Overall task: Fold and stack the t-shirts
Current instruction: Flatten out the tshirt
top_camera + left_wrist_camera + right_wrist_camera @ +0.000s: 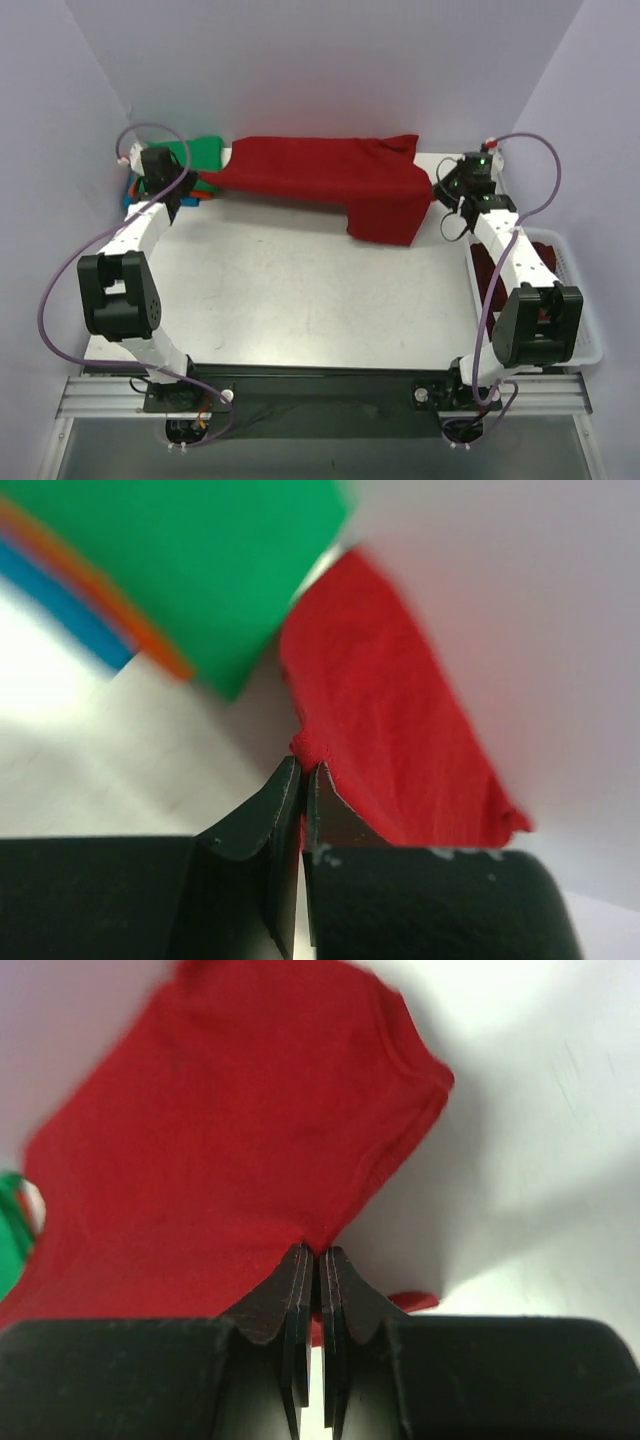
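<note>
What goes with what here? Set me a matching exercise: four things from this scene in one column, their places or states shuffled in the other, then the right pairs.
Things:
1. red t-shirt
2. green t-shirt
3. white basket
4. left gripper

Places or states:
A. standing at the far right of the top view
B. shut on an edge of cloth
C. spread wide along the back, pinched at both ends
D. folded, lying at the back left

Pairs: 1-C, 2-D, 3-A, 4-B
</note>
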